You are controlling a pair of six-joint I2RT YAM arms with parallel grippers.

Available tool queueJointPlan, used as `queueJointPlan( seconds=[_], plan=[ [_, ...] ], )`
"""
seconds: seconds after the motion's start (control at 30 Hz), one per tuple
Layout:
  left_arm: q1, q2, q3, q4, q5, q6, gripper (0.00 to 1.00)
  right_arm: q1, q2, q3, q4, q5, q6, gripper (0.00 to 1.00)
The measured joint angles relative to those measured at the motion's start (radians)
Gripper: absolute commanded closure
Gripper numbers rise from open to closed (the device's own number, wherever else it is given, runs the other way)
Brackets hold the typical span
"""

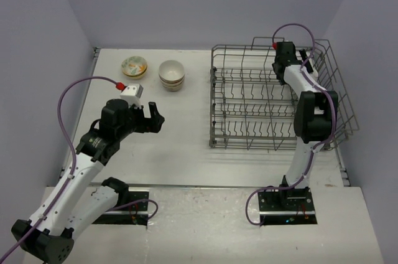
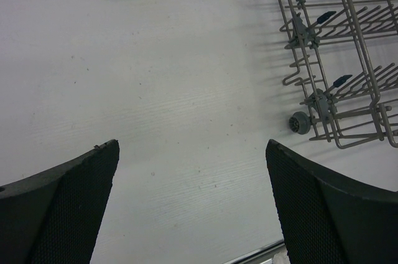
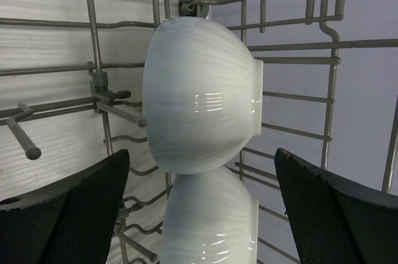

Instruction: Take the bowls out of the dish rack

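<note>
Two lots of bowls sit on the table (image 1: 186,139) in the top view: a flowery bowl (image 1: 134,66) and a white stack (image 1: 171,75), both out past the left gripper (image 1: 155,119), which is open and holds nothing. The dish rack (image 1: 249,99) lies far to the right of those fingers. The right arm (image 1: 309,99) reaches into its far corner, and from up here we can see only a bit of white bowl beside the gripper. In the left wrist view the fingers (image 2: 68,202) are wide apart over bare table, with the rack's corner ahead on their right. In the right wrist view two white bowls stand on edge in the rack: the upper bowl (image 3: 199,93) straight ahead of the fingers, and the lower bowl (image 3: 208,220) just under it. The right gripper (image 3: 200,155) is open, one finger on each side, not touching. The upper bowl's small ring end points toward the right finger. We think the right arm is much nearer, so it should push in and squeeze that upper bowl.
</note>
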Motion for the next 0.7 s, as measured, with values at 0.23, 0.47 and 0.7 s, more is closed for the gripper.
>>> queueJointPlan(
  seconds=[0.23, 0.47, 0.7],
  plan=[
    [0.0, 0.003, 0.0, 0.0, 0.005, 0.0, 0.0, -0.005, 0.0, -0.019, 0.096, 0.025, -0.047, 0.01],
    [0.0, 0.003, 0.0, 0.0, 0.009, 0.013, 0.0, -0.006, 0.0, -0.048, 0.161, 0.057, -0.094, 0.01],
    [-0.003, 0.004, 0.0, 0.001, 0.016, 0.015, 0.0, -0.006, 0.0, -0.071, 0.21, 0.074, -0.122, 0.02]
  ],
)
